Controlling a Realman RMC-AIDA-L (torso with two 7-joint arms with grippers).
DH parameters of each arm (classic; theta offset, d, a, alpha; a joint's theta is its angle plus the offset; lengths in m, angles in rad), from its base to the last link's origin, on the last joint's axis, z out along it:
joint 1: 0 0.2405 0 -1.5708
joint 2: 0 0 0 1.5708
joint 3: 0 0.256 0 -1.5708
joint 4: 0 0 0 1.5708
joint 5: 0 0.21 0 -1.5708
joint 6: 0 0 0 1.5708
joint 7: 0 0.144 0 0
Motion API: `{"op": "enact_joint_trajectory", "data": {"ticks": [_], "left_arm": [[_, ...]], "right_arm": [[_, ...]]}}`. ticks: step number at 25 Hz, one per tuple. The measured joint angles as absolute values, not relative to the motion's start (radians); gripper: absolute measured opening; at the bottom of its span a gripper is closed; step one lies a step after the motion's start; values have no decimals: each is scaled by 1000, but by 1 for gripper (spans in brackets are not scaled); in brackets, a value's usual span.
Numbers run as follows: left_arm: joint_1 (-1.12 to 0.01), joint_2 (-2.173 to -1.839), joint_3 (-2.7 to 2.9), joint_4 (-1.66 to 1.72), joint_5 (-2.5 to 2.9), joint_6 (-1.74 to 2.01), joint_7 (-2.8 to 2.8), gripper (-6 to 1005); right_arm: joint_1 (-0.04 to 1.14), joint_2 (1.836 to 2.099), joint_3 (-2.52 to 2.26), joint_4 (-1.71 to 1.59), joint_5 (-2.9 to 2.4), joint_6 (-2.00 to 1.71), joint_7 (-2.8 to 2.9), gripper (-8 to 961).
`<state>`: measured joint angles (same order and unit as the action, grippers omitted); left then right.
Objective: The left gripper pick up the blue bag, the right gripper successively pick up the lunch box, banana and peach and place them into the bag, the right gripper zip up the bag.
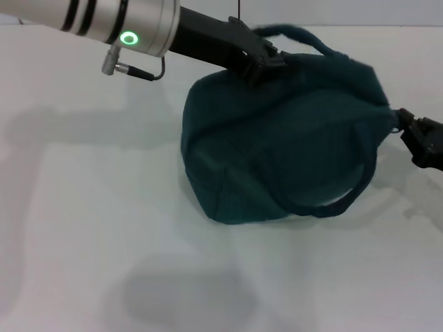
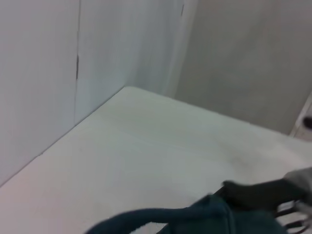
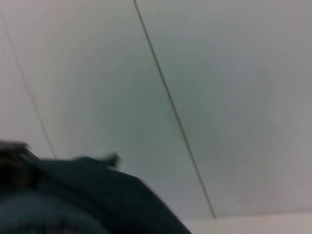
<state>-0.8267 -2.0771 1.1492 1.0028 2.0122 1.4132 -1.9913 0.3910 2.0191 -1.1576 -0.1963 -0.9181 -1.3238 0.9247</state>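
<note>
The blue bag (image 1: 277, 145) hangs tilted over the white table (image 1: 76, 207), and its mouth looks closed. My left gripper (image 1: 263, 61) is at the bag's top, shut on the fabric by the rope handle (image 1: 304, 36). My right gripper (image 1: 410, 135) is at the bag's right end, where a thin loop is held between its fingers. The left wrist view shows the handle (image 2: 141, 217) and bag fabric (image 2: 209, 219). Dark bag fabric (image 3: 97, 200) fills the low part of the right wrist view. The lunch box, banana and peach are hidden.
A second rope handle (image 1: 346, 197) loops down the bag's front. The left arm's silver wrist with its green ring light (image 1: 129, 38) reaches in from the upper left. Walls stand behind the table (image 2: 146, 136).
</note>
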Motion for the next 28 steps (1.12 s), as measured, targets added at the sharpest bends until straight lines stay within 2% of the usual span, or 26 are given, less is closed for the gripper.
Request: {"op": "enact_joint_trajectory", "data": {"ticks": [18,23,28], "left_arm": [[-827,-2073,1049,942,1992,1503,-1987,43],[-824,-2081,1049,939,1984,1499,-1985,69],[-806,-2083,1049,939,1927,1499,-1963,154]], "right_arm": [[391,2023,-1176,-182,-925,-1315,931,17],[377,2023,-1174,-180,-919,-1370,935,17],[367,2021,-1166,-179,-913,-1371,950,67]]}}
